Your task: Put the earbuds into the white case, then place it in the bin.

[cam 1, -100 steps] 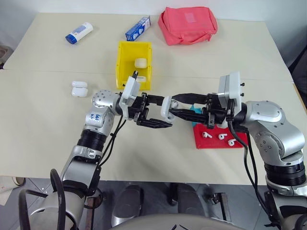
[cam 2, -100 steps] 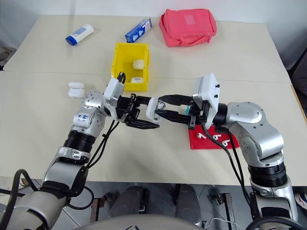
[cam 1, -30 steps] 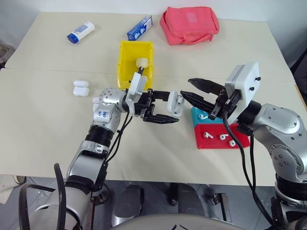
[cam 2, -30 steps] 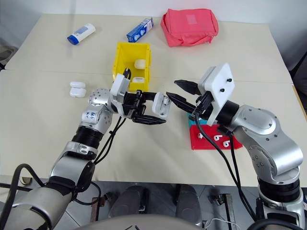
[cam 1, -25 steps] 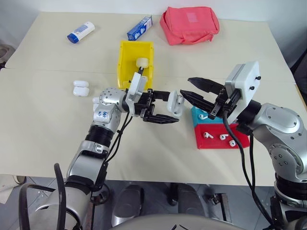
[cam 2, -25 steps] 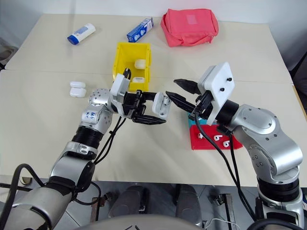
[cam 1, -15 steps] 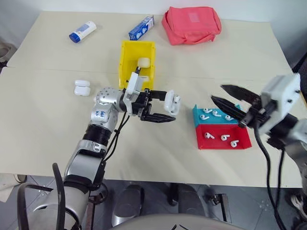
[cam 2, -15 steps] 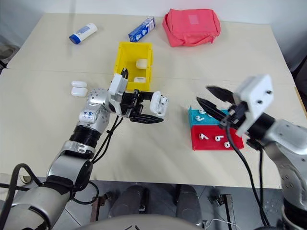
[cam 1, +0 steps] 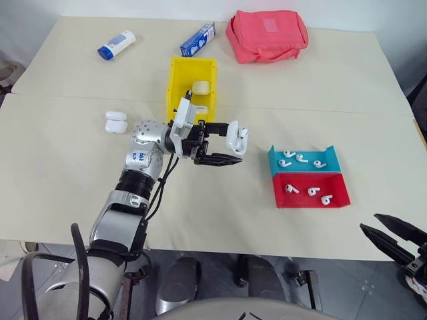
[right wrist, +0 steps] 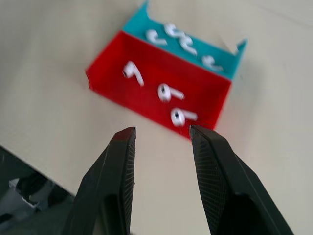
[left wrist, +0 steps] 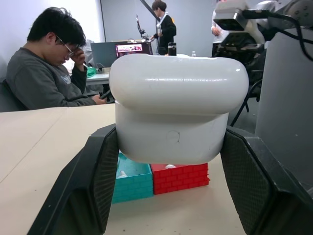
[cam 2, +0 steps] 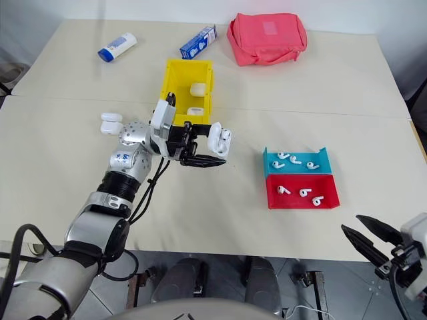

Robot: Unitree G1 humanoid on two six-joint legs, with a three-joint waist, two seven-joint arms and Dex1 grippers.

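Your left hand (cam 1: 227, 150) pinched the white case (cam 1: 235, 138), lid open, near the yellow bin (cam 1: 175, 85) but not yet binned; your right hand (cam 2: 371, 241) hung spread, empty.

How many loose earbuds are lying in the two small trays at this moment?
7. Four lie in the teal tray. Three lie in the red tray. None seems hidden.
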